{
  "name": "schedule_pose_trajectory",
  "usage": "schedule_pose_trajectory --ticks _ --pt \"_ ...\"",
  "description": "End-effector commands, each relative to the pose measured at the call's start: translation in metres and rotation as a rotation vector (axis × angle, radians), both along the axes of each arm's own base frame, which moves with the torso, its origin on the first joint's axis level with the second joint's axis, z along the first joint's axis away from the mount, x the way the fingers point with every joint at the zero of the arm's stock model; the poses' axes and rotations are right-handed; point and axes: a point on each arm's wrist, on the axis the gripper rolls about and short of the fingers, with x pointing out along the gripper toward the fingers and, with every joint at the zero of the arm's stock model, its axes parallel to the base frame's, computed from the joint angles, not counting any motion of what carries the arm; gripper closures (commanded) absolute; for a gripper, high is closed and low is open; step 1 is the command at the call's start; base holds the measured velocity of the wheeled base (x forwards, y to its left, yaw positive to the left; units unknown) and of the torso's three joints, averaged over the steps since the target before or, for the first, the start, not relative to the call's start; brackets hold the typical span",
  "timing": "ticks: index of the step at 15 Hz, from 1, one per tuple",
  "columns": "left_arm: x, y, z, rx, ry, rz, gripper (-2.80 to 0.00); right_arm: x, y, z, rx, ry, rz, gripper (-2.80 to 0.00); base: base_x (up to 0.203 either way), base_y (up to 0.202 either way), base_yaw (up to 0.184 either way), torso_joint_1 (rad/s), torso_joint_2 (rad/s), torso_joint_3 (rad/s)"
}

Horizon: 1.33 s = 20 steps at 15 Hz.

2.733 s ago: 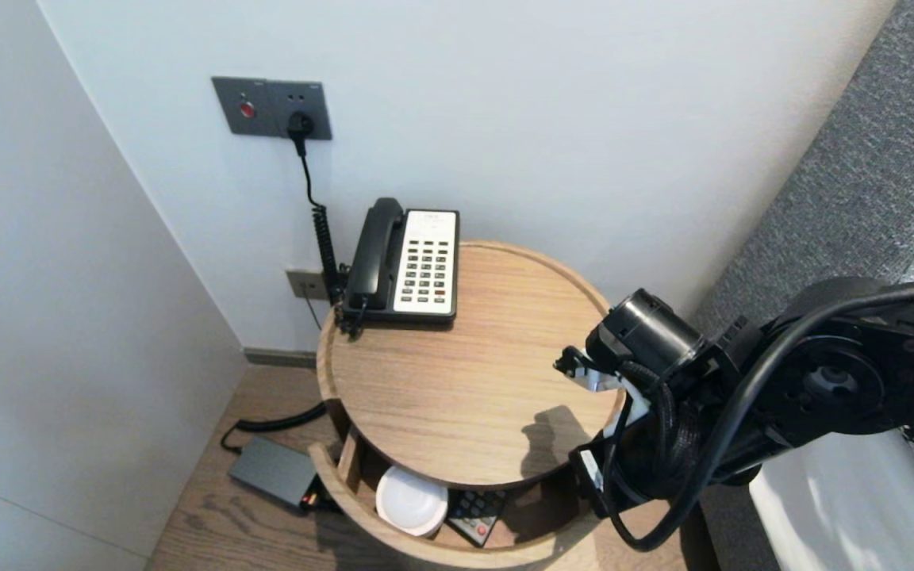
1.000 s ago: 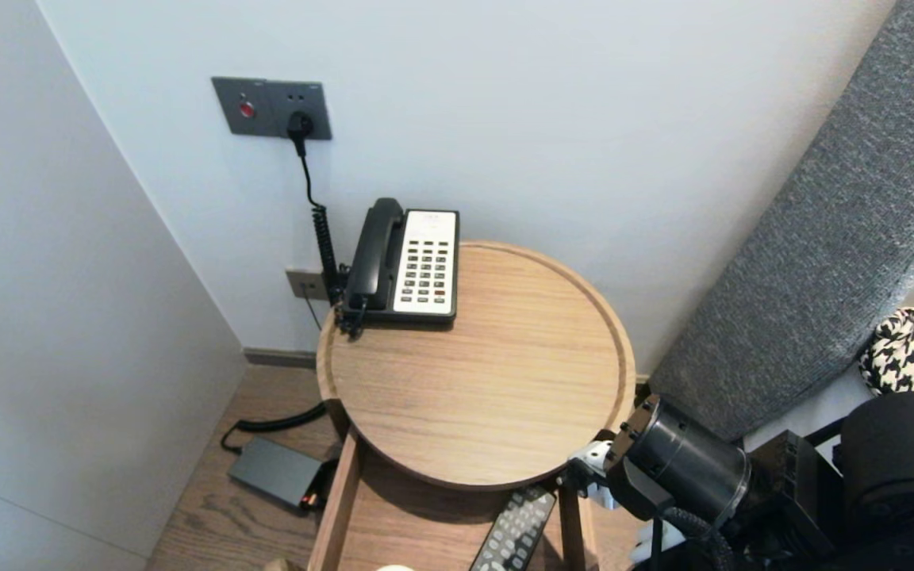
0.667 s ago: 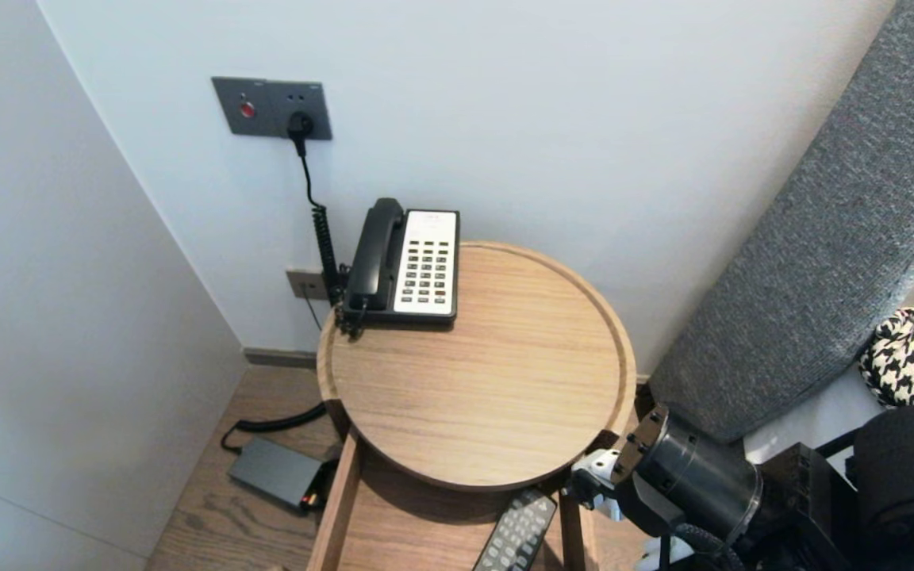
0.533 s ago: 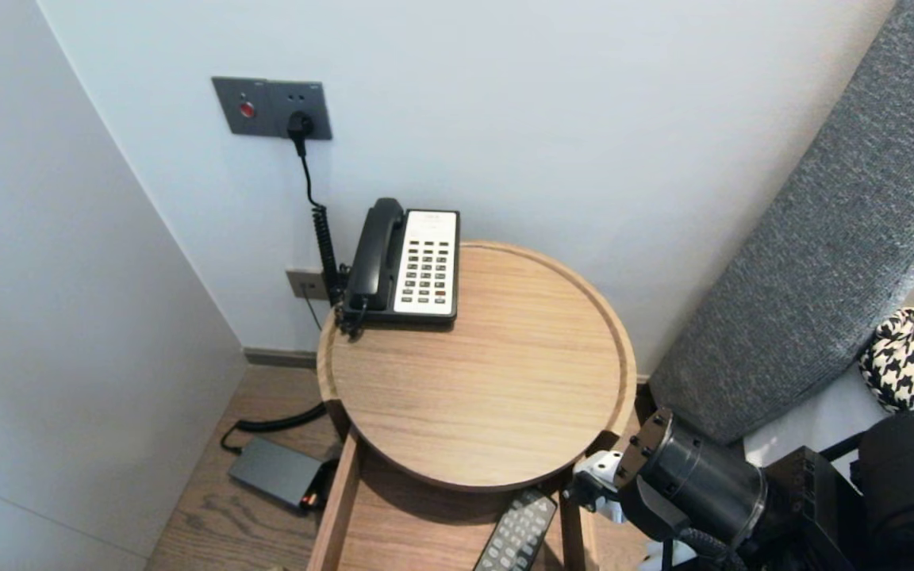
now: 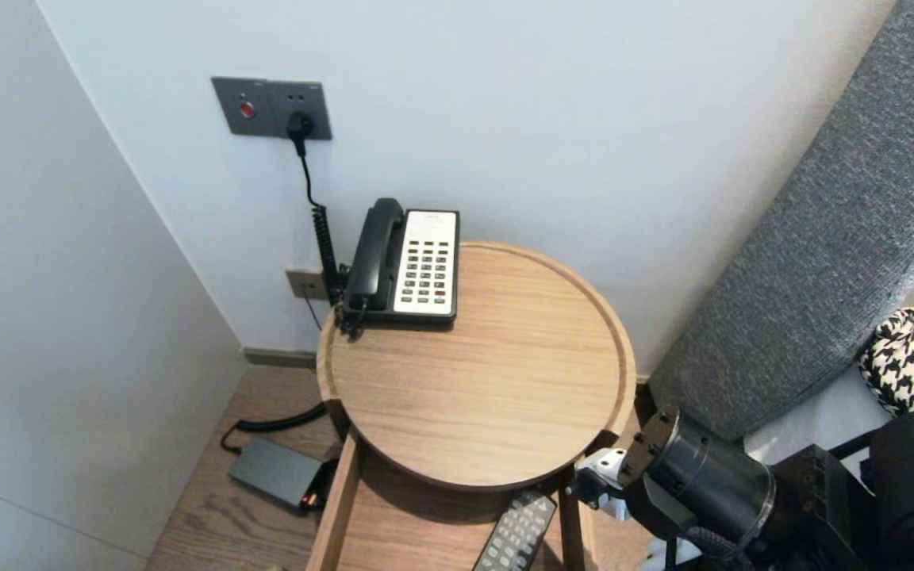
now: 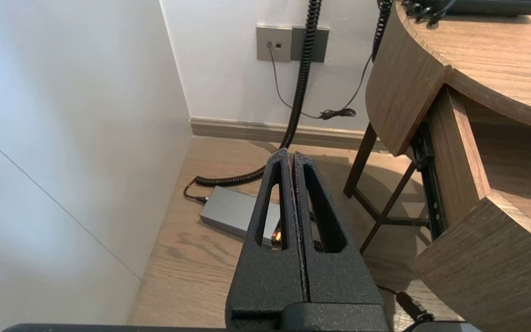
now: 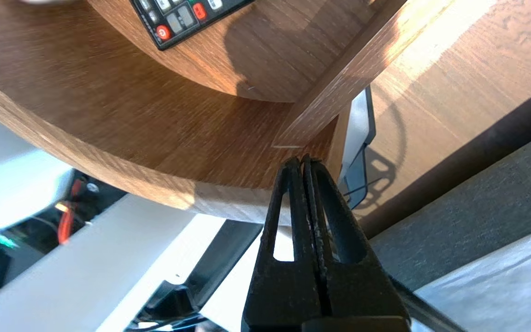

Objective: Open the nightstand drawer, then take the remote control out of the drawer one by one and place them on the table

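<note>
The round wooden desk [image 5: 481,381] stands in a corner, and its drawer [image 5: 409,523] is pulled out toward the robot from under the top. A black remote control [image 5: 516,535] lies on the drawer floor near the drawer's right side wall, partly under the desk's edge. The right hand [image 7: 303,159] is low at the drawer's right front corner, just beside the spot where the straight side wall meets the curved front panel. Its fingers are pressed together and hold nothing, and whether the tips touch the wood cannot be told. In the right wrist view the remote control [image 7: 187,14] lies well apart from the fingertips, further inside the drawer. The left hand [image 6: 288,154] hangs parked on the desk's left side, fingers closed tight and empty, above the wooden floor [image 6: 191,258], where a grey power adapter [image 6: 235,214] lies. A black-and-white telephone [image 5: 409,262] sits at the back left of the desk top, its coiled cord running up to a grey wall plate [image 5: 270,107]. A grey headboard [image 5: 822,238] and a houndstooth pillow [image 5: 913,349] are to the right.
</note>
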Motion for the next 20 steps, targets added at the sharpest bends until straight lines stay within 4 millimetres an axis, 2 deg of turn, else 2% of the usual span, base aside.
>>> schedule_pose_trajectory --ticks 1,5,10,12,15,20 --pt "0.001 0.000 -0.002 0.000 0.008 0.001 0.00 0.007 0.006 0.012 0.049 -0.025 -0.048 0.00 0.000 0.000 0.000 0.000 0.00 0.000" --pt "0.001 0.000 -0.002 0.000 0.008 0.001 0.00 0.013 0.016 0.038 0.153 -0.046 -0.144 0.00 0.000 0.000 0.000 0.000 0.00 0.000" --pt "0.001 0.000 -0.002 0.000 0.008 0.001 0.00 0.009 0.026 0.054 0.218 -0.041 -0.184 0.00 0.000 0.000 0.000 0.000 0.00 0.000" --pt "0.001 0.000 -0.002 0.000 0.008 0.001 0.00 0.005 0.031 0.058 0.182 -0.046 -0.190 0.00 0.000 0.000 0.000 0.000 0.00 0.000" --pt "0.001 0.000 -0.002 0.000 0.008 0.001 0.00 -0.005 0.050 0.049 0.106 -0.015 -0.206 0.00 0.000 0.000 0.000 0.000 0.00 0.000" --pt "0.001 0.000 -0.002 0.000 0.008 0.001 0.00 -0.005 0.058 0.033 0.058 0.013 -0.205 0.00 0.000 0.000 0.000 0.000 0.00 0.000"
